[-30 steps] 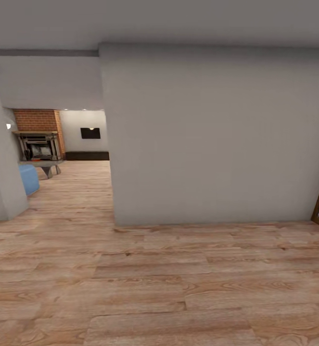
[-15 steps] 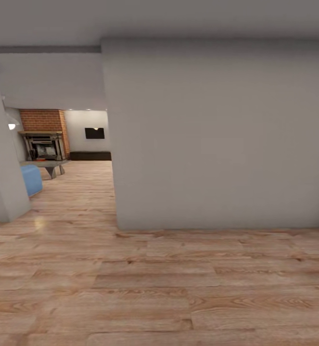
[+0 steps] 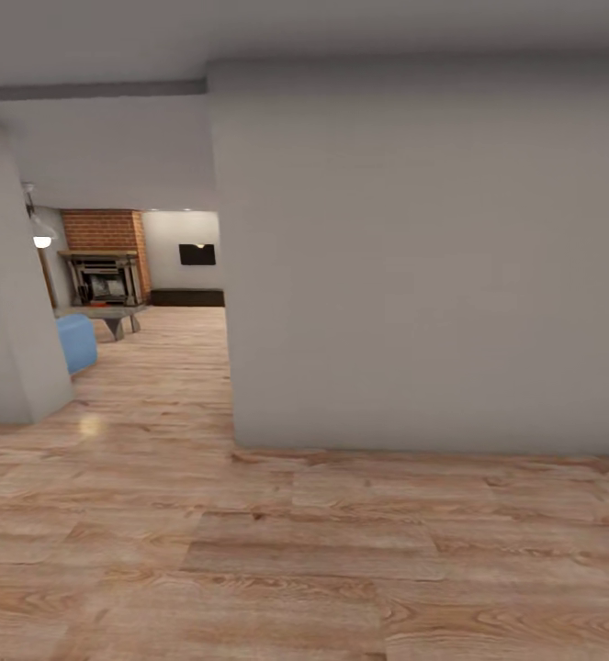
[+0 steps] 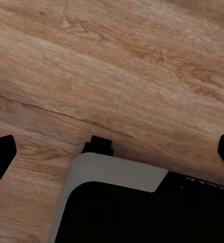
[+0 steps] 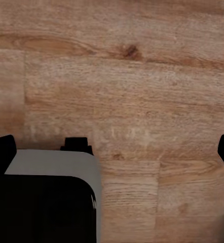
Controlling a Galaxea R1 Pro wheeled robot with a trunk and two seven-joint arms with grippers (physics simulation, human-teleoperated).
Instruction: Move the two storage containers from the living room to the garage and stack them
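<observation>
Since a second ago our head camera has swung, sliding the grey wall [image 3: 414, 257] rightward; the living room's brick fireplace [image 3: 107, 266] and TV [image 3: 197, 254] lie far ahead-left. Below our left gripper [image 4: 112, 152], fingers spread wide, empty, wood-plank floor [image 4: 117, 66]. Our right gripper [image 5: 112, 152] likewise.

Grey wall [image 3: 414, 257] blocks ahead and right; wood floor [image 3: 249, 551] open, passage at left toward living room [image 3: 148, 275].

You face grey wall [image 3: 414, 257]; wood floor [image 3: 295, 551] below. Left of wall: passage to living room [image 3: 148, 275], brick fireplace [image 3: 104, 266], TV [image 3: 197, 254], blue seat [image 3: 77, 341].
</observation>
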